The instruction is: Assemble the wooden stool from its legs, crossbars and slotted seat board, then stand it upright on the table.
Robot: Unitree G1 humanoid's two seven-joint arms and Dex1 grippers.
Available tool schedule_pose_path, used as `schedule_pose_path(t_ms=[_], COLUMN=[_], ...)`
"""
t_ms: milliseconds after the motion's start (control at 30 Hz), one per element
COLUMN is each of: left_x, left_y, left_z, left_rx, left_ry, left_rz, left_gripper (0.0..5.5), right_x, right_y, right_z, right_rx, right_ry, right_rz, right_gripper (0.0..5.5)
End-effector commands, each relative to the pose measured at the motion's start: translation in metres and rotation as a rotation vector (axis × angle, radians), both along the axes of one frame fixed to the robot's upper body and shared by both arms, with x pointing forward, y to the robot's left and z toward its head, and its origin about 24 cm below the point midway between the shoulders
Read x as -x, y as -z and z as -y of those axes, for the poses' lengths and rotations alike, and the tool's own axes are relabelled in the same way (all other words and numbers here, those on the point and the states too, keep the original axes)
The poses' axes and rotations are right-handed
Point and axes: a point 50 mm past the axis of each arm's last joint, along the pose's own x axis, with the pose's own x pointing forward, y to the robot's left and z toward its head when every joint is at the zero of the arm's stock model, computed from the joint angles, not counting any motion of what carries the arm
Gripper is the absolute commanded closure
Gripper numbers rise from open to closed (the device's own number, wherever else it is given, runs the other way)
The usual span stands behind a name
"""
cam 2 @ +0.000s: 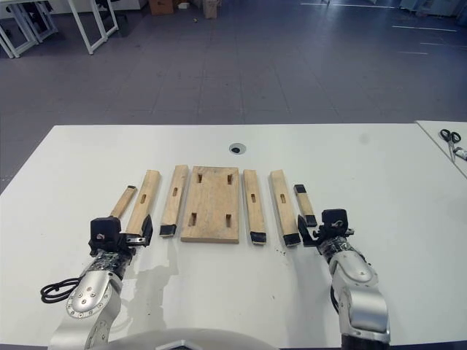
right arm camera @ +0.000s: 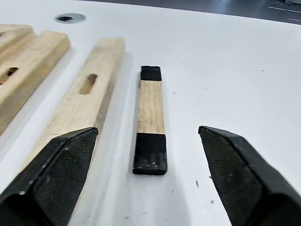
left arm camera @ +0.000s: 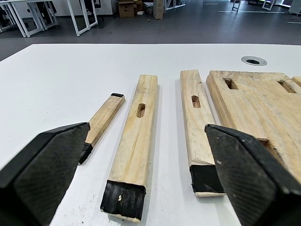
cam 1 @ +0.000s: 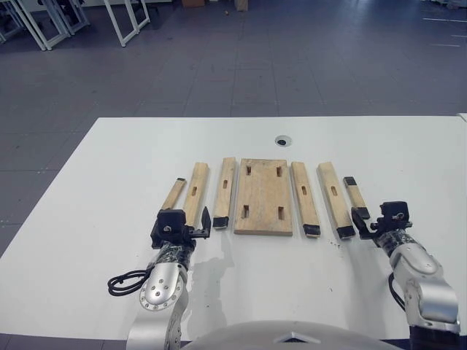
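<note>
The slotted seat board [cam 1: 264,195] lies flat mid-table. Two slotted legs [cam 1: 196,192] [cam 1: 226,192] with black end caps lie to its left, and two more [cam 1: 305,197] [cam 1: 336,198] to its right. A short crossbar [cam 1: 174,195] lies at the far left and another [cam 1: 356,197] at the far right. My left gripper [cam 1: 186,220] hovers open above the table just short of the near end of the outer left leg [left arm camera: 134,150]. My right gripper [cam 1: 378,217] is open too, with the right crossbar [right arm camera: 150,117] lying just beyond its gap.
A round cable hole [cam 1: 283,140] sits in the white table [cam 1: 109,168] behind the parts. A black cable [cam 1: 124,283] loops beside my left arm. Scissors [cam 2: 450,135] lie on a neighbouring table at the right. Grey floor and white frames show beyond.
</note>
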Motion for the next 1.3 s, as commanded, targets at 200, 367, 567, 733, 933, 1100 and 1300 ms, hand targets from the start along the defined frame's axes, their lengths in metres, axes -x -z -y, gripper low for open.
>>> schedule_pose_path(t_ms=[200,367,567,733,933,1100,1300], left_x=[-0.004,-0.004,-0.003,-0.004,-0.035,-0.09,-0.129], left_y=[0.002,0.004,0.004,0.005,0.01,-0.042,-0.056], left_z=[0.003,0.002,0.0,0.0,-0.008,0.02,0.007], left_rx=[-0.002,-0.002,-0.002,0.013,0.098,0.623,1.283], left_ry=[0.008,0.015,0.012,0.006,0.072,0.4,0.452], left_rz=[-0.003,-0.007,-0.007,-0.007,-0.035,0.082,0.078], left_gripper=[0.98,0.98,0.98,0.98,0.98,0.98,0.98], right_x=[0.001,0.008,0.022,0.022,-0.03,-0.08,-0.058], right_y=[0.037,0.066,0.076,0.077,0.016,-0.091,-0.086], right_z=[0.003,0.005,0.011,0.016,0.03,-0.06,-0.136], right_rx=[-0.018,-0.131,-0.097,-0.136,-0.165,-0.124,-0.195], right_ry=[-0.063,-0.033,-0.058,-0.01,0.153,-0.239,-0.62], right_rz=[-0.1,-0.274,-0.369,-0.379,-0.061,0.368,0.452], right_gripper=[1.55,2.06,3.07,3.87,4.23,4.23,4.23])
